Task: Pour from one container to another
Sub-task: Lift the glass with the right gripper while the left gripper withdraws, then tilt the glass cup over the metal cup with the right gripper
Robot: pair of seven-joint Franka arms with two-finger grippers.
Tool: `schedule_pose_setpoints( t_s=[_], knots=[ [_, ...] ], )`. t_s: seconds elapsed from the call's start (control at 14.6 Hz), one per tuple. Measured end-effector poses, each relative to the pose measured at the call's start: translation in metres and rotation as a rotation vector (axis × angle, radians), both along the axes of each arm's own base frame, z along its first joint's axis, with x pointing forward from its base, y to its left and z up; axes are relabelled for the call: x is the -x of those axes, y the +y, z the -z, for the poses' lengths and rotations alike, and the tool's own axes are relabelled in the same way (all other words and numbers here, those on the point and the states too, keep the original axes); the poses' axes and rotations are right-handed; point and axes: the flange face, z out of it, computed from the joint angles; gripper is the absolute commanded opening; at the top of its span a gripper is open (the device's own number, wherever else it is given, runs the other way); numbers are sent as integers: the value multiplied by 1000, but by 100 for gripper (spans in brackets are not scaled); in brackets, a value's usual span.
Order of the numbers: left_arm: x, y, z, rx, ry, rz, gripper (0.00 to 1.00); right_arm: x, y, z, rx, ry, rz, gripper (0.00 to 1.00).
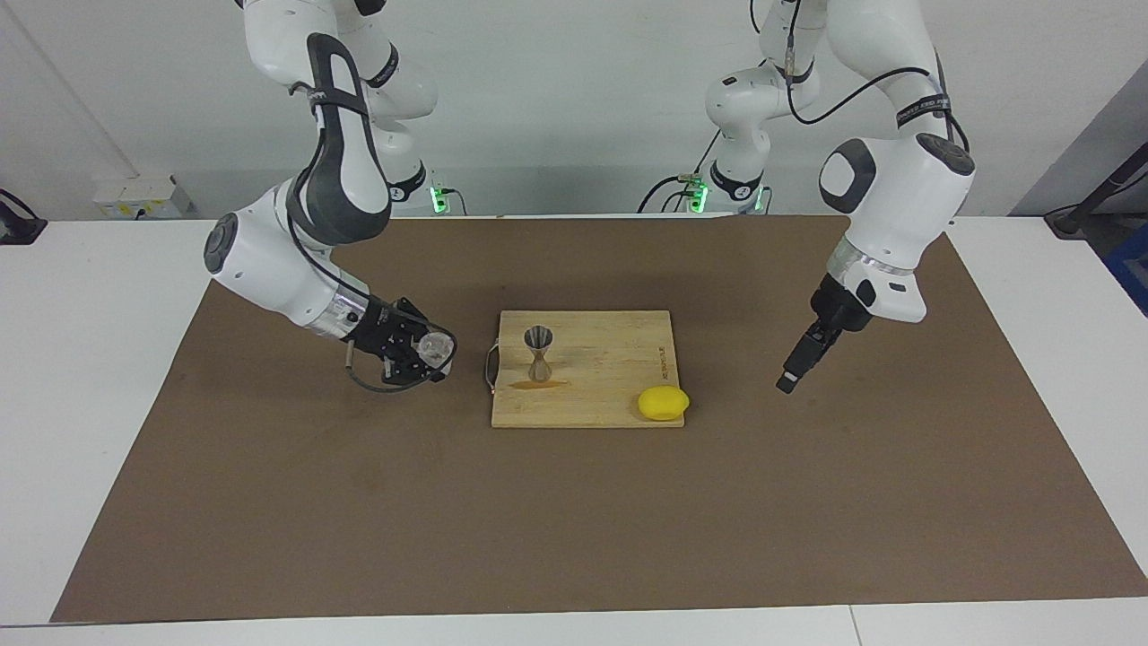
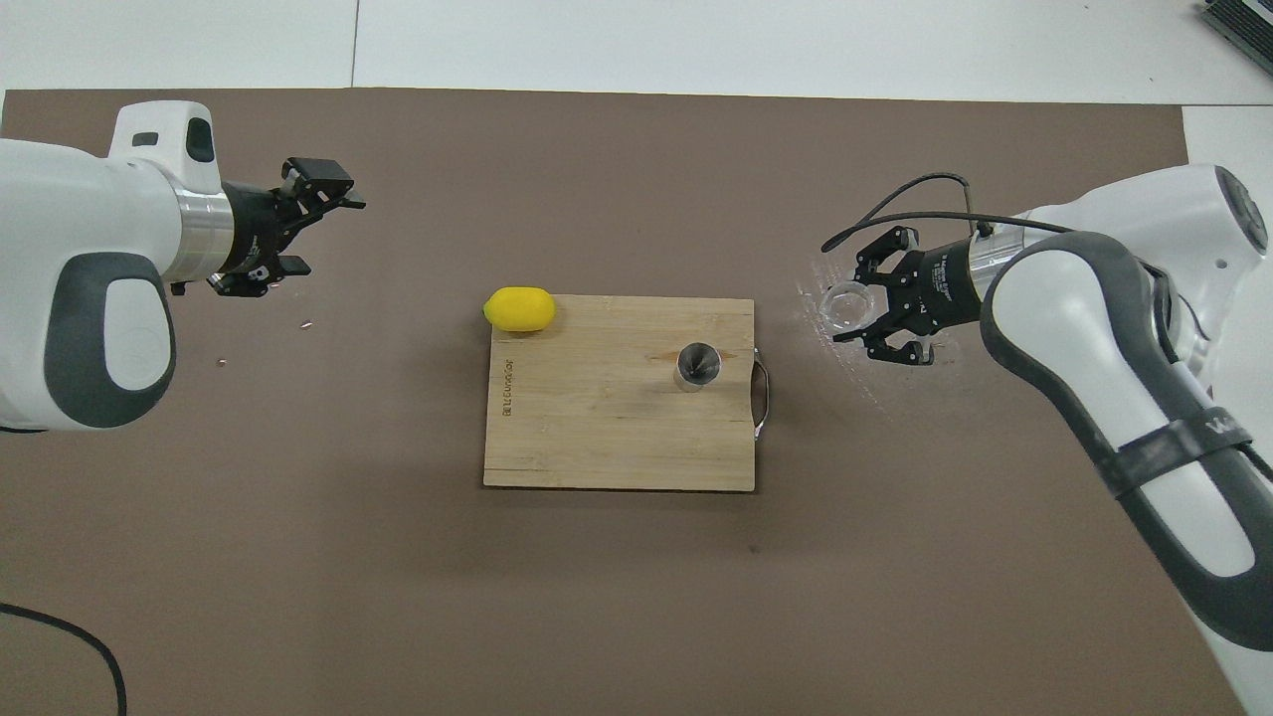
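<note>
On the desk, the right tool grips the clear cup, tipped sideways beside the cutting board. The metal jigger stands upright on the board, so pouring seems undone. The left tool waits over the mat; it is open and empty.

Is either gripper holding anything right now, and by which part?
The right gripper is shut on the clear cup, gripping its side wall, off the board's handle end. The left gripper hangs over the mat, holding nothing.

Right hand closed; left hand open.
</note>
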Motion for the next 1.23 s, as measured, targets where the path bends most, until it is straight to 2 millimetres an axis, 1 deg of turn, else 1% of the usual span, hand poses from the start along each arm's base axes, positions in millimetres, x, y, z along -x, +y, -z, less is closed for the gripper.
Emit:
schedule_pose_setpoints(
  t_s=[0.21,0.34,0.48,0.55,0.82,1.03,1.17,1.23],
  knots=[
    [4,38,-7,-104,40,208,100,0,34,-2,50,-11,-3,0],
    [16,56,-21,-183,81,354,100,2,58,0,109,-17,0,0],
    [34,63,-43,-225,118,484,100,7,82,2,139,-15,-8,0],
    [44,65,-55,-240,131,525,100,9,91,2,157,-17,-11,0],
    [76,67,-91,-322,211,606,100,15,120,-6,234,-40,-38,0],
    [87,70,-126,-333,237,629,100,21,138,-7,281,-57,-78,0],
    [89,81,-146,-327,223,616,100,24,144,-7,293,-65,-96,0],
    [89,87,-151,-323,218,612,100,25,146,-7,302,-70,-105,0]
  ],
)
